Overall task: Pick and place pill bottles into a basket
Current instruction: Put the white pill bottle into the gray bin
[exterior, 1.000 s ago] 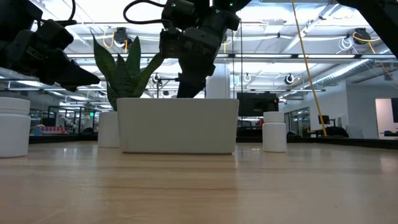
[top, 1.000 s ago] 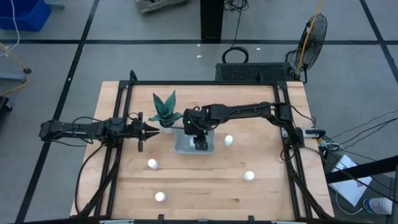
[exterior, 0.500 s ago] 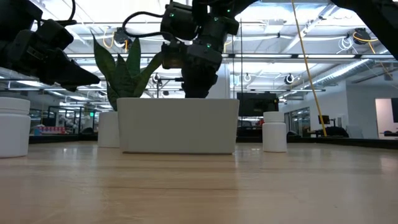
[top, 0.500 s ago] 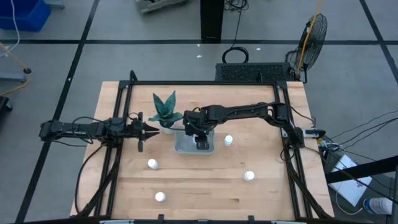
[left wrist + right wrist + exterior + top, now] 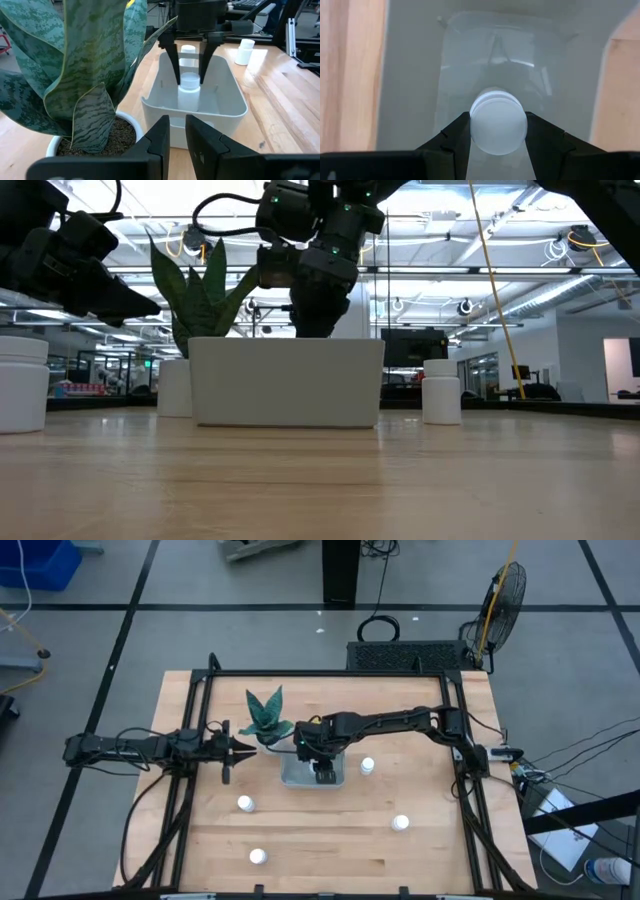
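Note:
The pale basket (image 5: 298, 778) stands on the table just right of the potted plant (image 5: 265, 716). My right gripper (image 5: 322, 776) reaches down into the basket and is shut on a white pill bottle (image 5: 189, 90). Three more bottles stand on the near part of the table (image 5: 245, 803), (image 5: 258, 856), (image 5: 401, 823), and one (image 5: 368, 765) stands just right of the basket. My left gripper (image 5: 243, 750) hovers left of the plant, empty, with a narrow gap between its fingers. My right gripper pinches the bottle's round cap (image 5: 498, 127) between its two fingers, one on each side (image 5: 176, 75), (image 5: 205, 72). The fingers come from above, pointing down. The bottle stands upright inside the basket; I cannot tell whether its base touches the basket floor.
The white pot with the green spiky plant (image 5: 95, 75) stands right against the basket's left side, between my left gripper and the basket. Black frame rails (image 5: 185, 790) run along the table's left and right sides. Bare wood shows at the near edge.
My right gripper has gone down a little into the basket with the bottle, fingers still pointing down. The bottle stays upright between them.

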You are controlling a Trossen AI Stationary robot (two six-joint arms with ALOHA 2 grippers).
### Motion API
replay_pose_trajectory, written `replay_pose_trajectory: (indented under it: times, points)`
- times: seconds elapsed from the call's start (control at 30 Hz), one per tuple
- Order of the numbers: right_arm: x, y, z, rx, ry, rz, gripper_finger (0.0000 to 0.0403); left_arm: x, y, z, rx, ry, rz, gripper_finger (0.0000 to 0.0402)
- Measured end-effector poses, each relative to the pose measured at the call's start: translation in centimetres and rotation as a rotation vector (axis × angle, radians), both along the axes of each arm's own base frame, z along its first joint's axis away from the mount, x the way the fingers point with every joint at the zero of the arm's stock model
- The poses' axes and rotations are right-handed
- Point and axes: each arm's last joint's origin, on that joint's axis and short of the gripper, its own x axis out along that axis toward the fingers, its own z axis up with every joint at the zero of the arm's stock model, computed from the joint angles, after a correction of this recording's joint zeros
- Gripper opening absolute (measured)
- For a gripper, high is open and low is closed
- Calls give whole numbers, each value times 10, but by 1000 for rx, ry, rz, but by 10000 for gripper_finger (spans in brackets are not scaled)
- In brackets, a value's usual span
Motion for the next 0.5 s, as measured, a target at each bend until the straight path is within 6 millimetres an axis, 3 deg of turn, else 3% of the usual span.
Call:
replay_pose_trajectory:
  times: [0.3,0.5]
  points:
    - [2,10,0,-7,-11,20,145,0,0,0,-2,1,-1,65]
    - [2,9,0,-26,-12,11,175,0,0,0,-3,2,-3,65]
